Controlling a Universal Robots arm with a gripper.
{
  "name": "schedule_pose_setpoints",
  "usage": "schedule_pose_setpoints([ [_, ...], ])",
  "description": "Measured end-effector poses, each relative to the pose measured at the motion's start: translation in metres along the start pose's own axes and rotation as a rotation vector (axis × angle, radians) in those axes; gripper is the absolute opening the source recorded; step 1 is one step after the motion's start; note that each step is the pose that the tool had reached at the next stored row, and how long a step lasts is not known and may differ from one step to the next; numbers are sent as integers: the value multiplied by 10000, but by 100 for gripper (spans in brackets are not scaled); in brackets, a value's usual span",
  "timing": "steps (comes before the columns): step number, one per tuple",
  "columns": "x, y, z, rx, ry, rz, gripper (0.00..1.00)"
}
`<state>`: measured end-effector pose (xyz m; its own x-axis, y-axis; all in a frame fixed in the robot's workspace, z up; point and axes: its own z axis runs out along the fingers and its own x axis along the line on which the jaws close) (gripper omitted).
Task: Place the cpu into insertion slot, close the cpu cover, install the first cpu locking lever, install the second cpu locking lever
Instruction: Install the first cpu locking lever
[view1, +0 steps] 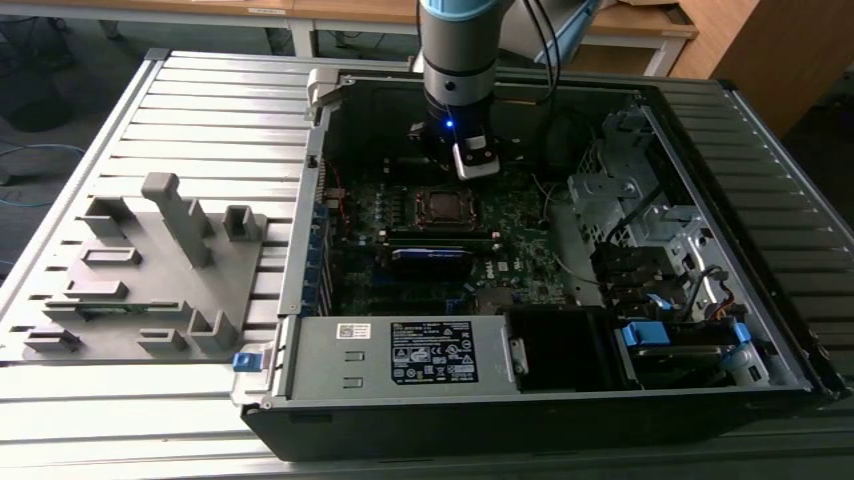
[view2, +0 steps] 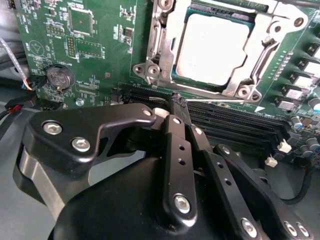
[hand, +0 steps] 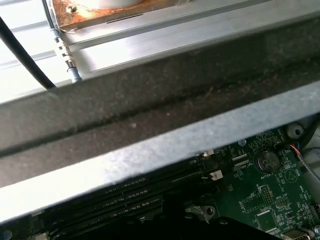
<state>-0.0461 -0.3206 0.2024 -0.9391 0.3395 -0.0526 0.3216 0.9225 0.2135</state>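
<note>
Pincer (view2: 178, 101) closed narrow, empty, beside the insertion slot (view1: 422, 206), where the second wrist view shows the cpu (view2: 210, 47) seated.

Cpu (view2: 210, 47) in insertion slot (view2: 146, 70) (cpu cover (view2: 267, 47) framing it), jaws together nearby

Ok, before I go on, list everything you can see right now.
insertion slot: one, dark with silvery frame, mid motherboard
cpu: one, silvery-grey, seated in the insertion slot
cpu cover: one, silvery, lying flat around the cpu
memory slots: several, black, beside the insertion slot
coin battery: one, silver, on the motherboard
computer case: one, dark, open, on the slatted table
fixture block: one, grey, exterior view's left of the case
gripper: one, black, shut, near the memory slots
</note>
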Motion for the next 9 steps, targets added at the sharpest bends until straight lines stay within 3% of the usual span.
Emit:
schedule_pose_setpoints([
  [9, 12, -4, 3, -99, -75, -10, 10],
])
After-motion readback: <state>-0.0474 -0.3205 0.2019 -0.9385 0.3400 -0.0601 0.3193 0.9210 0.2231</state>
